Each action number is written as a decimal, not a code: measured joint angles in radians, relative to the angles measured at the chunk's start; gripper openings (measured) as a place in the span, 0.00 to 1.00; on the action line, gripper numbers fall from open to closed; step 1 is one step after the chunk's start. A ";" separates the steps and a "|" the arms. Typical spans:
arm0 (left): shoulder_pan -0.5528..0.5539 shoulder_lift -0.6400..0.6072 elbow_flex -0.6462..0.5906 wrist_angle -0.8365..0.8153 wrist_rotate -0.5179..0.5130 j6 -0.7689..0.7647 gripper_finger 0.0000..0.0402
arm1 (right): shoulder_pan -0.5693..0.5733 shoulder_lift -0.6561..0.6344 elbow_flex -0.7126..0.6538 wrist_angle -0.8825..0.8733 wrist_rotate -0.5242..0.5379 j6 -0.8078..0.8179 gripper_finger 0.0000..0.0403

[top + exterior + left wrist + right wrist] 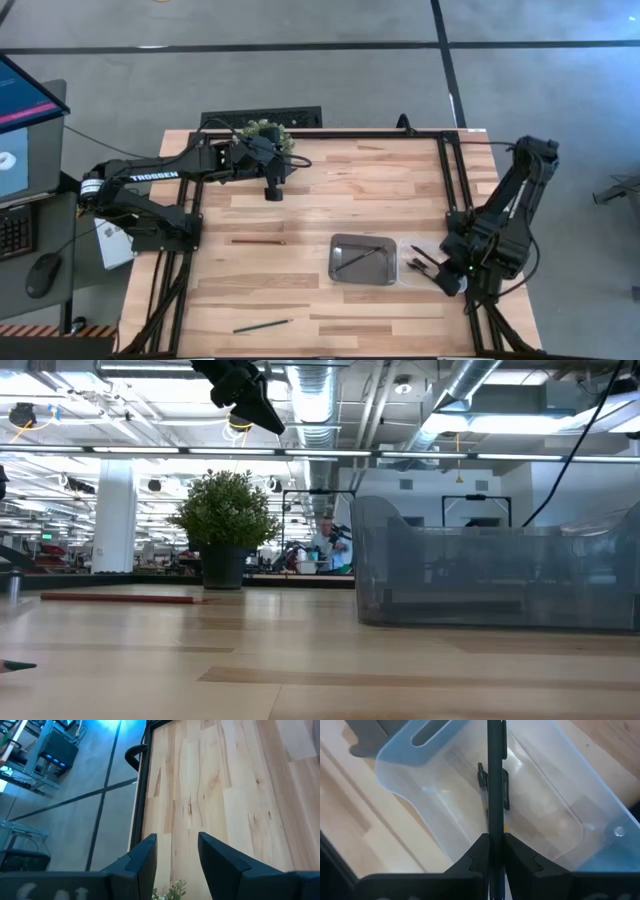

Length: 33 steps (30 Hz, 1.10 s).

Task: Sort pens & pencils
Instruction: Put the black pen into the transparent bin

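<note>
My right gripper (493,851) is shut on a black pen (495,775) and hovers over the clear plastic bin (555,815) at the table's right, beside the grey plastic tray (388,243). Another black pen (506,790) lies on the bin's floor, partly hidden behind the held one. A thin dark stick (358,259) rests slantwise in the tray. A reddish pencil (257,241) lies flat mid-table and a green pencil (262,325) near the near edge. My left gripper (177,851) is open, high above the far part of the table next to the plant (266,134). My right gripper pinches the black pen between its two fingers at the pen's near end (494,832). The pen runs straight on past the fingertips, along the fingers, not across them. It is lifted clear above the bin's open top.
A small potted plant (225,525) stands at the far edge under my left arm. The clear bin (490,565) rises well above the table top. Black frame rails (443,170) run along both sides. Bare wood lies between the reddish pencil and the tray.
</note>
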 joint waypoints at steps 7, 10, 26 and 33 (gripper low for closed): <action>0.000 0.000 0.000 -0.003 0.001 -0.004 0.34 | -0.002 0.059 0.000 0.020 -0.003 0.000 0.16; 0.000 0.000 0.000 -0.003 0.023 -0.024 0.34 | -0.002 0.077 0.000 0.039 -0.003 0.007 0.16; -0.001 0.000 0.000 -0.025 0.071 -0.063 0.34 | -0.039 0.228 0.000 0.087 -0.083 0.006 0.16; -0.001 0.000 0.000 -0.024 0.081 -0.063 0.34 | -0.075 0.247 0.000 0.087 -0.093 -0.001 0.16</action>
